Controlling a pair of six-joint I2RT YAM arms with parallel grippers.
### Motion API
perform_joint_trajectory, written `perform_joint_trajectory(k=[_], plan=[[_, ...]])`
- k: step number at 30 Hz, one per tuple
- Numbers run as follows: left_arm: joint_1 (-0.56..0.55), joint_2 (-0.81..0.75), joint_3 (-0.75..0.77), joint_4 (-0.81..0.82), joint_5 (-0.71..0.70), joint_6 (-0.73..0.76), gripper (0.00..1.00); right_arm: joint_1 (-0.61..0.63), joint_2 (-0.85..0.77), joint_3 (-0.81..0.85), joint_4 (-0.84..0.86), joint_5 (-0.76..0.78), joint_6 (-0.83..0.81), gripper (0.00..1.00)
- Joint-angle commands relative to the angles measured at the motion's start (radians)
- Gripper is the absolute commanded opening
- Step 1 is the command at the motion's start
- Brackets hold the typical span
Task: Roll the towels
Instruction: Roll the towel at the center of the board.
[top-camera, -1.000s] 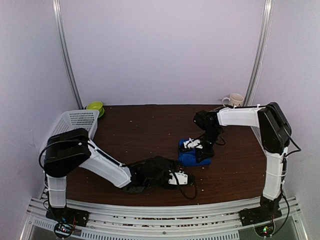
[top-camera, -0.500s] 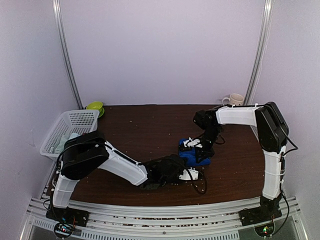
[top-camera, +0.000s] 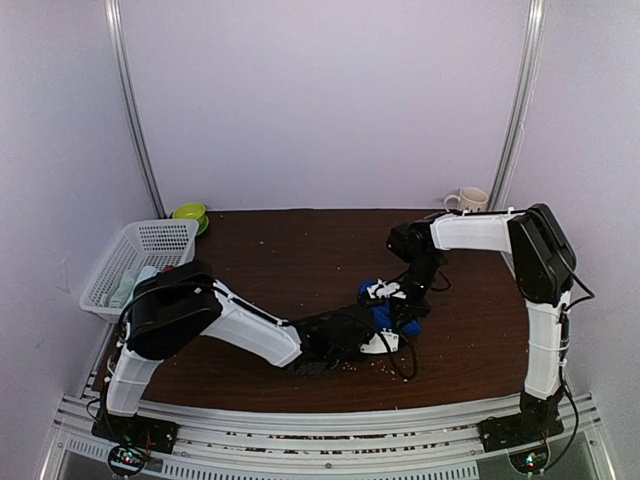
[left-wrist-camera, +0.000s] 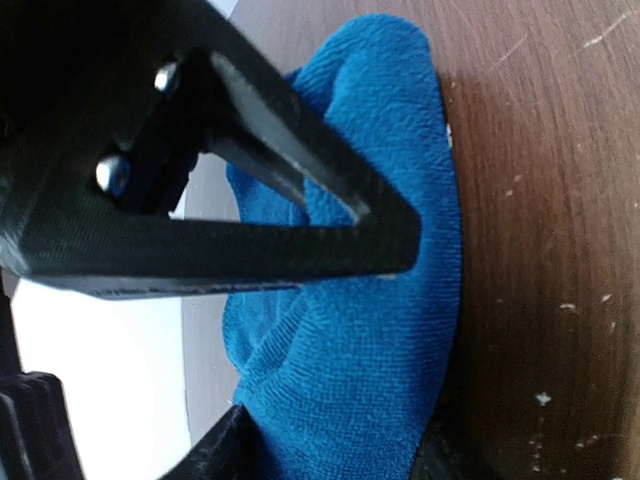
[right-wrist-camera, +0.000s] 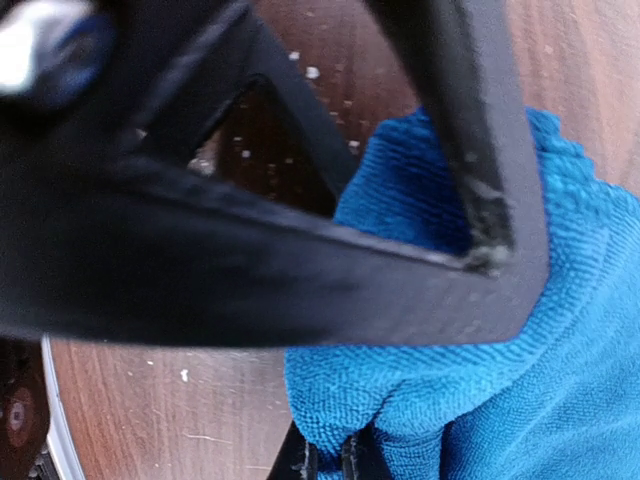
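Left end effector (top-camera: 392, 335) is closing around blue towel (left-wrist-camera: 360, 340).

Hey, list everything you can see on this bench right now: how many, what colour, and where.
blue towel: one, royal blue, bunched mid-table between the two grippers
mint towel: one, pale green, inside the basket
basket: one, white, left edge of the table
bowl: one, lime green, far left corner
mug: one, white, far right corner
table: one, dark brown wood
left gripper: one, black, closing on the blue towel's near side
right gripper: one, black, shut on the blue towel's far side
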Motion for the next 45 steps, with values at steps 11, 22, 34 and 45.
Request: perform_joint_trajectory(k=[11, 22, 34, 45], plan=[[0.012, -0.003, 0.033, -0.290, 0.109, -0.074, 0.00, 0.026, 0.012, -0.057, -0.066, 0.018, 0.003, 0.08], [0.013, -0.024, 0.221, -0.702, 0.370, -0.310, 0.00, -0.019, -0.360, -0.229, 0.174, 0.191, 0.140, 0.49], [0.012, 0.104, 0.514, -1.079, 0.511, -0.555, 0.00, -0.145, -0.930, -0.708, 0.525, 0.429, 0.039, 0.70], [0.089, 0.220, 0.716, -1.201, 0.798, -0.787, 0.00, -0.145, -1.319, -1.086, 0.579, 0.354, -0.248, 0.76]])
